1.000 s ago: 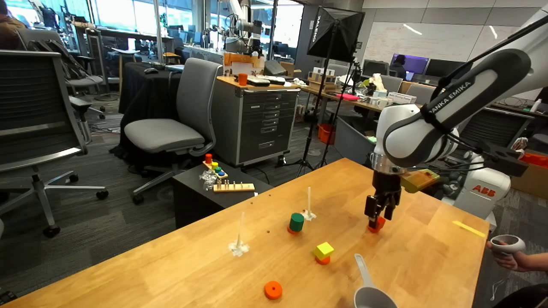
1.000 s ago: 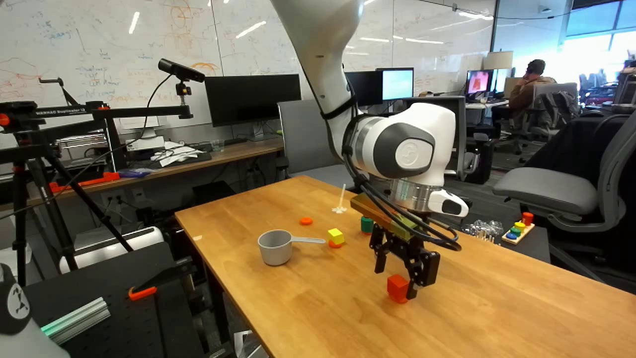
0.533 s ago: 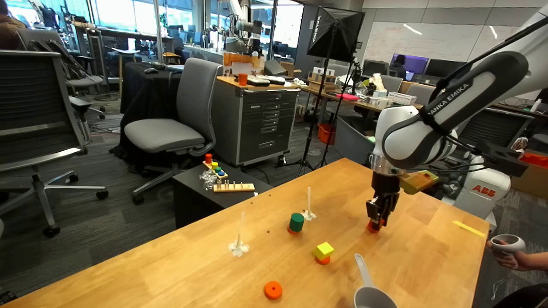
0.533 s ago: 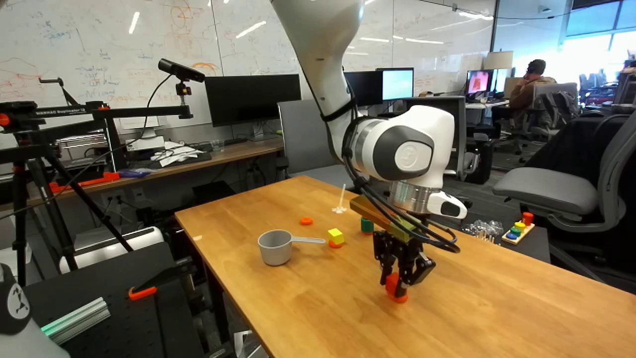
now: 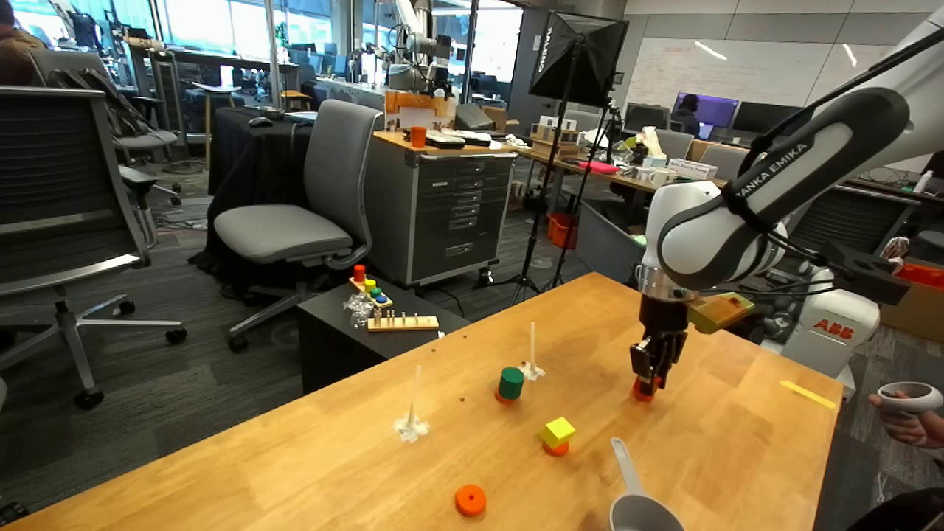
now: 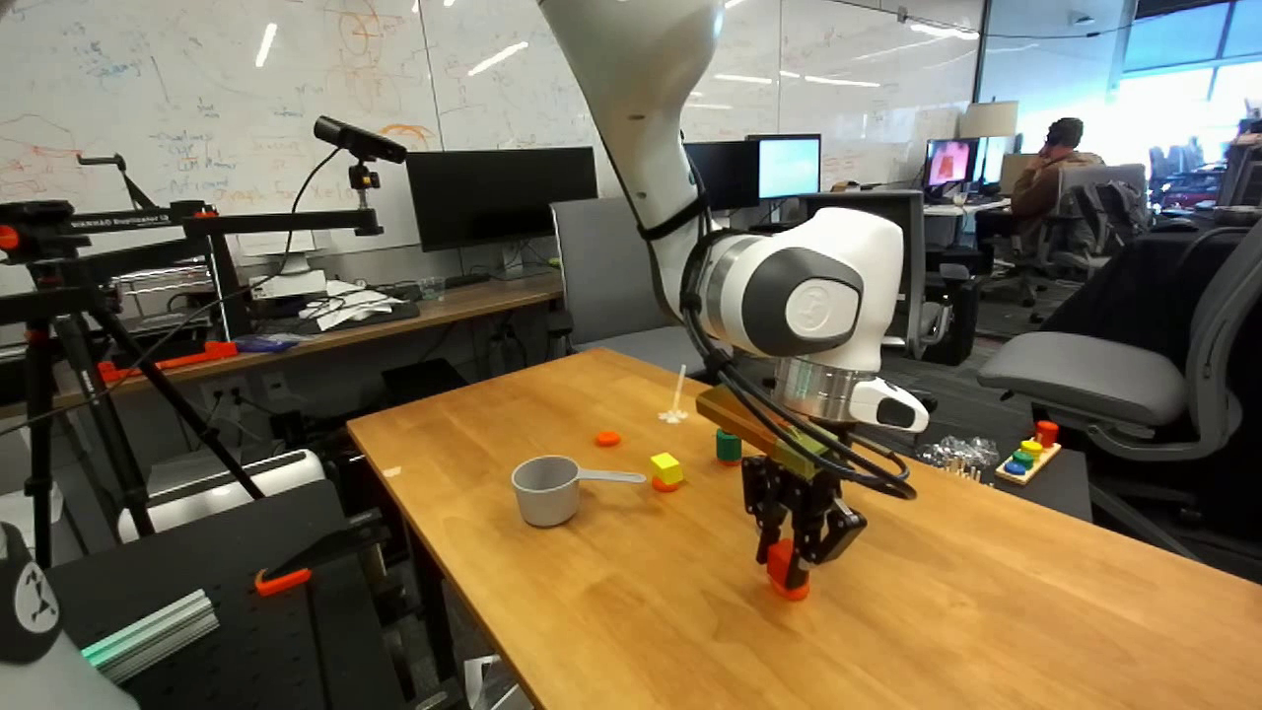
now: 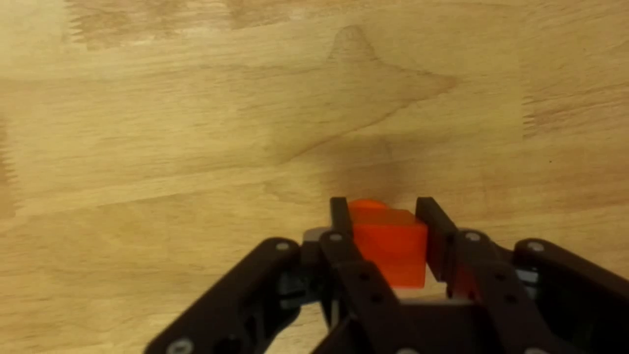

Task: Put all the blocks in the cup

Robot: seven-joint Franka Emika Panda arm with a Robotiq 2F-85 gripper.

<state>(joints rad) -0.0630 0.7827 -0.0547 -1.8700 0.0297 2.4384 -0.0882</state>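
**Within the gripper [image 7: 385, 216], red block [image 7: 391, 253] caught**

The jaws no longer stand apart; they clamp the block from both sides, so lifting probably comes next. The grey cup [image 6: 547, 503] stands well apart from the gripper.

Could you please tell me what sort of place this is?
Probably a robotics lab, perhaps sharing an office: the robot arm, a white machine marked ABB, and a whiteboard wall covered in handwriting suggest it.
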